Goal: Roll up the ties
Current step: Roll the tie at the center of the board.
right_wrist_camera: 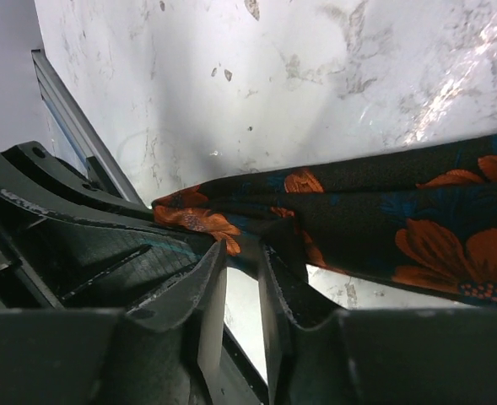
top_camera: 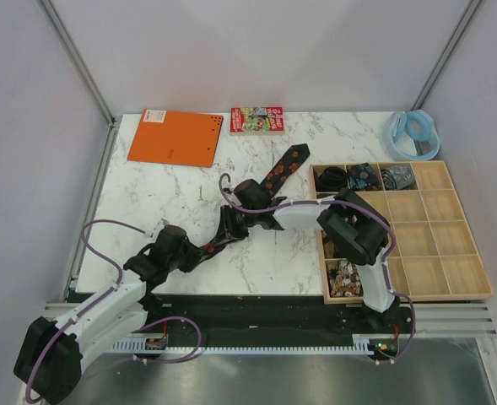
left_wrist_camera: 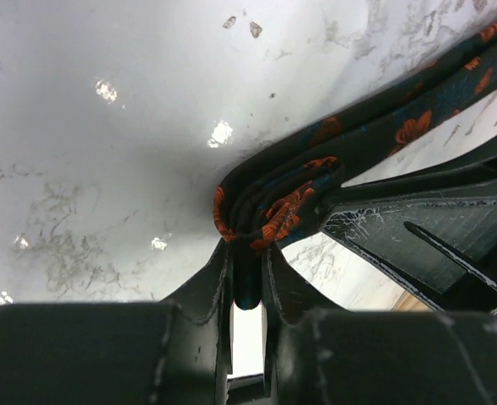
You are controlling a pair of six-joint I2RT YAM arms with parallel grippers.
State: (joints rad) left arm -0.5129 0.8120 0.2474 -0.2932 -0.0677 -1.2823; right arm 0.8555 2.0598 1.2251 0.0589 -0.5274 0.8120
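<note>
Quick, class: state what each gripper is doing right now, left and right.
Left gripper: closed on the floral tie, at its folded end.
Right gripper: slightly open and opening, with the same tie at its fingertips.

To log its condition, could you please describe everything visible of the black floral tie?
The black floral tie is a long narrow strip of woven-looking fabric, black with orange-red flowers and teal hints. It lies diagonally on the marble table, its pointed wide end toward the far side, flat and free. Its near end is folded into a few layers and pinched by the left gripper; the right gripper is just beyond, its fingers parted.
</note>
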